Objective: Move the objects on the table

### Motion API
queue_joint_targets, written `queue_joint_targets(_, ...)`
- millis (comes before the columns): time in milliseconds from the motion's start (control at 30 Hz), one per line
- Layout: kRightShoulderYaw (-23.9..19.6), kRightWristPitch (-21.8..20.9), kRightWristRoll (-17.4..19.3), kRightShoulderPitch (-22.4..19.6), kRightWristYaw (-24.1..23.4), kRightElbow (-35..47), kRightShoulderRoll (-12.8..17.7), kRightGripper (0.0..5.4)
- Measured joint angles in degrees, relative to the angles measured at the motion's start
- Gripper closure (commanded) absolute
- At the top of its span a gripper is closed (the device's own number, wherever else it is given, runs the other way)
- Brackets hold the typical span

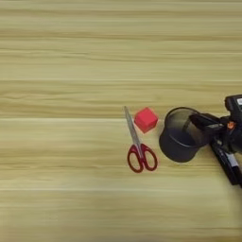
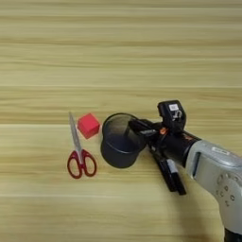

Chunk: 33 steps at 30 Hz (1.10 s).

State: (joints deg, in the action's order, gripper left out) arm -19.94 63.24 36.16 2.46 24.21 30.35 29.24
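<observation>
Risk: the black wire-mesh cylindrical pen cup could tip or skid left into the small red cube and the red-handled scissors just beside it — the hold looks to be on the rim only. The right gripper has its black fingers straddling the cup's right rim, seemingly pinching the wall. The silver forearm enters from bottom right, reaching left. A black marker lies under the wrist on the light wooden table — it could get knocked.
</observation>
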Motion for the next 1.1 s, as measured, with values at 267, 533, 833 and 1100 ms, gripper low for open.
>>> queue_joint_targets(267, -2.50, 0.54, 2.00, -1.03, -0.07, 0.00, -0.21, 5.00)
queue_joint_targets(533, -6.42, 1.78, 4.13, -2.90, -0.89, 0.05, -0.08, 5.00)
queue_joint_targets(833, -10.39, 2.35, 4.73, -3.43, -1.15, -1.10, 1.98, 5.00)
queue_joint_targets(1100, -14.91, 0.96, 4.19, -3.53, -0.84, -5.68, 4.01, 5.00)
